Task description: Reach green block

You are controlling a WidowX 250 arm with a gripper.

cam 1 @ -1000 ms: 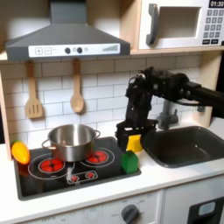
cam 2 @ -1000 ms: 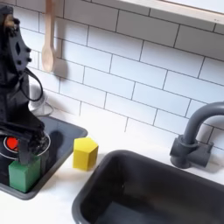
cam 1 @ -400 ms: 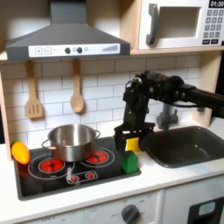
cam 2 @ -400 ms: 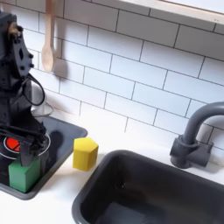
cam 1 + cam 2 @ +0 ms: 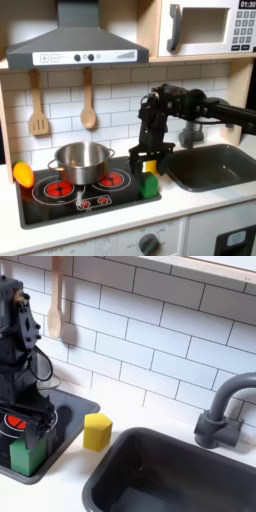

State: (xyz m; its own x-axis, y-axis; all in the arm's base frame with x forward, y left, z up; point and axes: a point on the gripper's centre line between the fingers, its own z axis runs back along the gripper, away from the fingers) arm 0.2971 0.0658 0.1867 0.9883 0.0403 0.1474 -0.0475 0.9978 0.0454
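The gripper (image 5: 146, 168) has come lower and further to the first exterior view's left, fingers spread open straddling the green block (image 5: 148, 186).

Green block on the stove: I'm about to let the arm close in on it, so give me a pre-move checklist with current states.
1. Gripper directly above the green block: ok in both exterior views.
2. Jaws spread to straddle it: ok.
3. Green block fully on the stovetop: ok, near its front right corner.
4. Yellow block clear of the descent: ok, beside on the counter.
5. Steel pot clear of the arm: ok.
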